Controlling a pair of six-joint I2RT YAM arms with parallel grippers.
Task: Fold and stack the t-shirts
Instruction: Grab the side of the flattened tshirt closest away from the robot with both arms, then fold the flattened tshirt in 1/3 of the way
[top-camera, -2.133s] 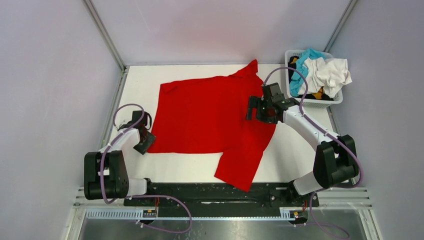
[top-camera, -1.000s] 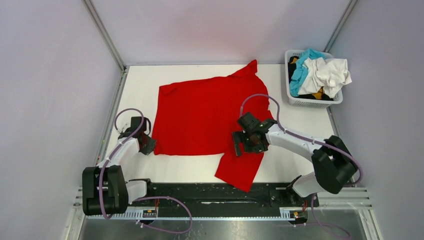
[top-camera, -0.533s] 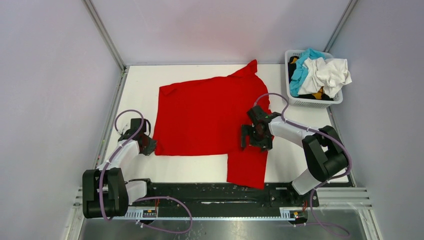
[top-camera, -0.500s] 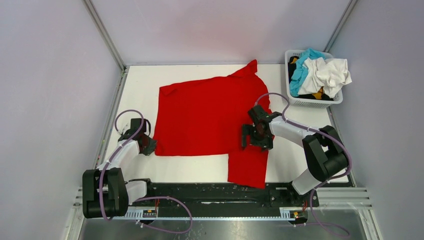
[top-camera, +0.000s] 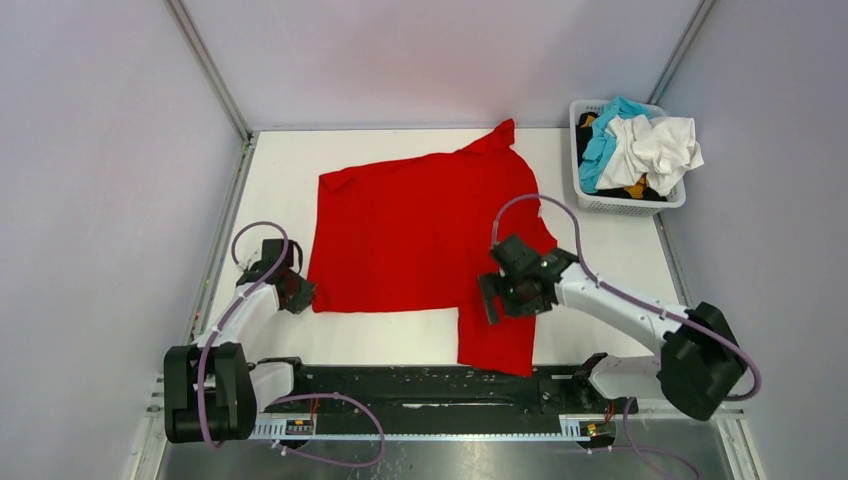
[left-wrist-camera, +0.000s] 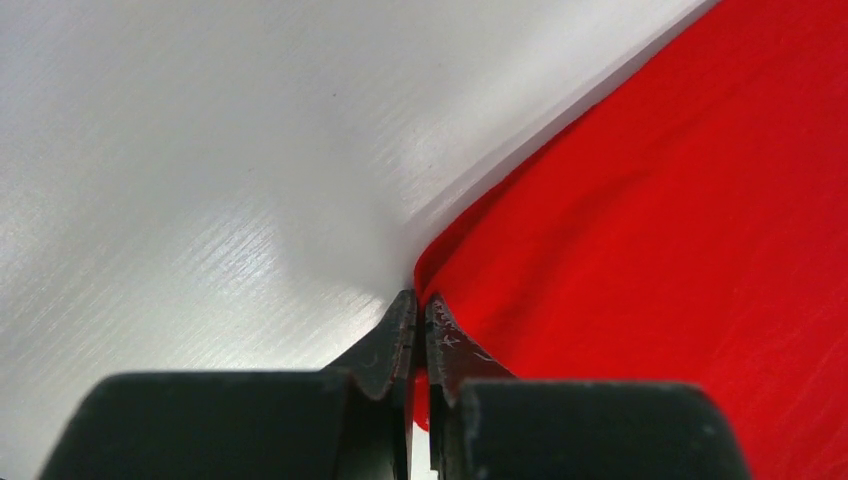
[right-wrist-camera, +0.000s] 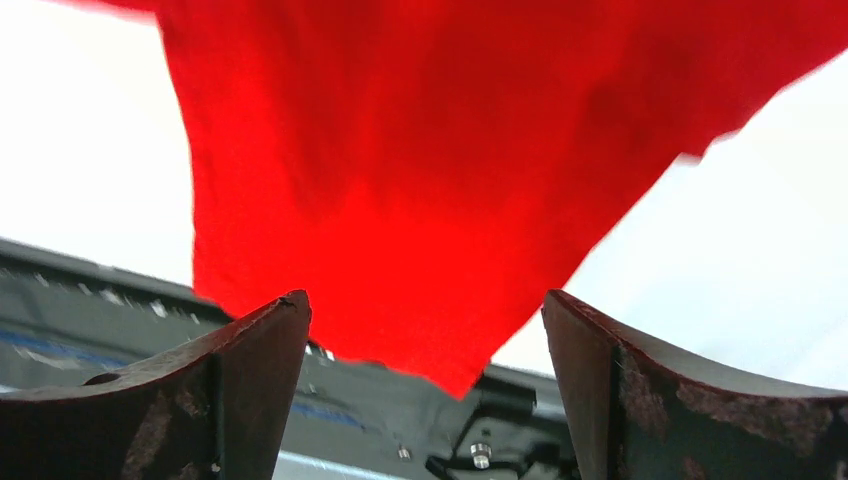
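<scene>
Left gripper (left-wrist-camera: 418, 310) is clamped on the near left corner of the red t-shirt (top-camera: 410, 235), spread flat on the white table (top-camera: 280, 160). Right gripper (top-camera: 490, 298), jaws wide apart, hovers over the shirt's near right flap. A white lattice basket (top-camera: 625, 207) of crumpled t-shirts (top-camera: 655, 140) sits far right.

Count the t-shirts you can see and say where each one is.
4 visible: the red t-shirt spread on the table; the teal-blue t-shirt, white t-shirt and a glimpse of the mustard-yellow t-shirt piled in the basket. Others may be buried underneath.
</scene>
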